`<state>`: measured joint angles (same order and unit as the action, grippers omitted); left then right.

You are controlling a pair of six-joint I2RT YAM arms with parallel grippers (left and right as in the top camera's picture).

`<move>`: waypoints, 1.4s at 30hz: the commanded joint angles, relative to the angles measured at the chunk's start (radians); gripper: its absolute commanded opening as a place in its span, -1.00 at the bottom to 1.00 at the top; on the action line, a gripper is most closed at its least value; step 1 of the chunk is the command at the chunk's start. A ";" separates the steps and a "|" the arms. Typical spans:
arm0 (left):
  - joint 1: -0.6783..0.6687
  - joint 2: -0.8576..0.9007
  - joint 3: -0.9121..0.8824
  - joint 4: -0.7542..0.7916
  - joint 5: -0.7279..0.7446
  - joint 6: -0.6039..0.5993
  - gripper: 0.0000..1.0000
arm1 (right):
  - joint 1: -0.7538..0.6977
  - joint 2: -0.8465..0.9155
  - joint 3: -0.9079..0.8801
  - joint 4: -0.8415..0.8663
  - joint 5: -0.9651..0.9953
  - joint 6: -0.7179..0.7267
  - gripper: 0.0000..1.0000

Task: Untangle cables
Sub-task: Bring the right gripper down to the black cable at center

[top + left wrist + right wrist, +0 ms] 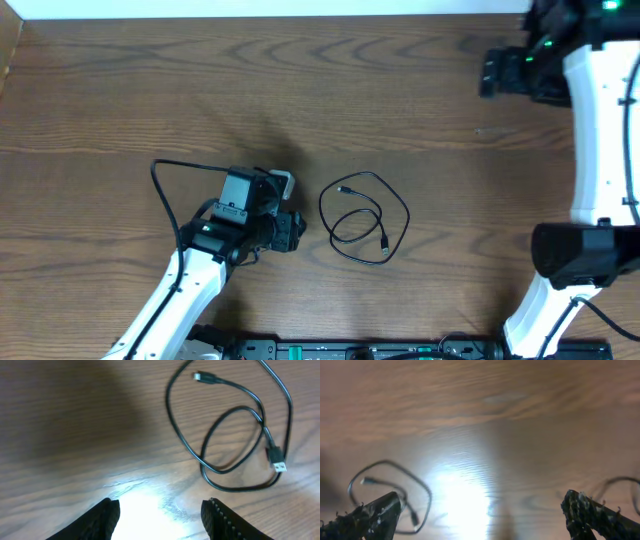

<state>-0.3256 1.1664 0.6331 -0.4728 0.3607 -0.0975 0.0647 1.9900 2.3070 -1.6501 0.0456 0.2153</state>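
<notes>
On my overhead feed I see one black cable (366,217) lying near the middle of the wooden table (200,90), loosely coiled into a couple of loops that cross each other. Both ends are free: a small plug (200,377) at the end towards the far edge of the table and a larger flat plug (277,461) at the end towards the near edge. Nothing is holding the cable or resting on it.

The left gripper (160,512) sits over the table just to the left of the coil, near it but not touching. In its wrist camera the two fingers (102,520) stand well apart with only bare wood between them, and the cable lies ahead and off to the right. A bright patch of glare sits on the wood just in front of the fingers.

The right gripper (480,519) is up at the far right corner of the table, well away from the cable. Its jaws are spread wide and empty. In that wrist view the coil shows small and blurred at the lower left, beside the left fingertip — I cannot tell what the thin dark curve at the right edge is.
</notes>
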 commanded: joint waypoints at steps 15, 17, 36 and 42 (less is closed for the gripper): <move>-0.002 0.003 -0.159 0.218 0.118 0.045 0.16 | 0.147 -0.092 -0.618 0.505 -0.122 -0.049 0.98; -0.002 0.003 -0.164 0.243 0.118 0.043 0.16 | 0.159 -0.123 -0.708 0.590 -0.148 -0.048 0.97; -0.002 0.194 -0.164 0.453 0.100 -0.035 0.15 | 0.237 -0.271 -1.198 0.931 -0.314 -0.080 0.98; -0.002 0.198 -0.164 0.497 0.100 -0.039 0.15 | 0.295 -0.272 -1.276 1.049 -0.276 -0.051 0.86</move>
<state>-0.3256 1.3598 0.4690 0.0135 0.4656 -0.1249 0.3199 1.7267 1.0821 -0.6559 -0.2535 0.1501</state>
